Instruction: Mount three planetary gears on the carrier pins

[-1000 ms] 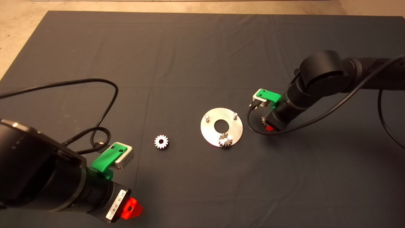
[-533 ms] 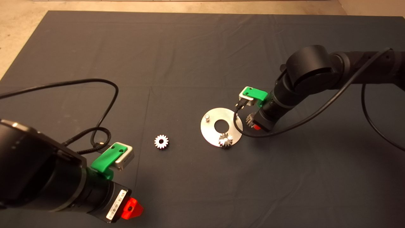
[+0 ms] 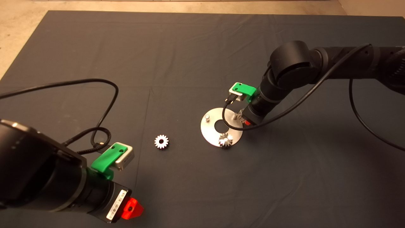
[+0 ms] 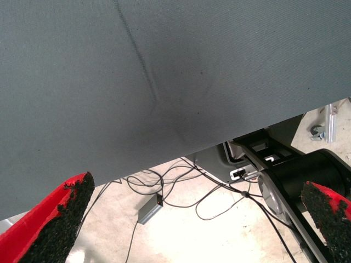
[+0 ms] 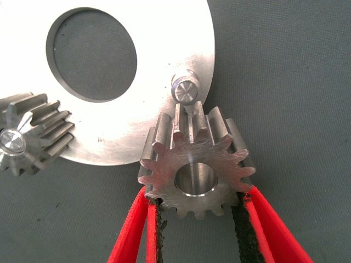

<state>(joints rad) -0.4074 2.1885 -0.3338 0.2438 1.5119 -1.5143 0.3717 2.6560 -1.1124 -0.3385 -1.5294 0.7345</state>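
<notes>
The round silver disc (image 3: 210, 131) lies mid-mat, and one planetary gear (image 3: 225, 140) sits on its front carrier pin. Two carrier pins are bare: the left one (image 3: 207, 117) and the right one (image 3: 234, 116). My right gripper (image 3: 244, 119) hangs at the disc's right rim, shut on a second gear (image 5: 197, 164). In the right wrist view this gear hangs just short of the bare pin (image 5: 185, 90), bore not over it. A third gear (image 3: 161, 141) lies flat on the mat, left of the disc. My left gripper (image 3: 133, 209) waits open at the lower left.
A black cable (image 3: 104, 104) loops over the mat on the left. The right arm's cable (image 3: 226, 118) hangs across the disc's rim. The left wrist view shows the mat's edge (image 4: 164, 159) and, beyond it, floor with wires.
My right arm has carried its gear leftward from beside the disc to the disc's right rim, near the right pin. The left arm and the loose gear have not moved.
</notes>
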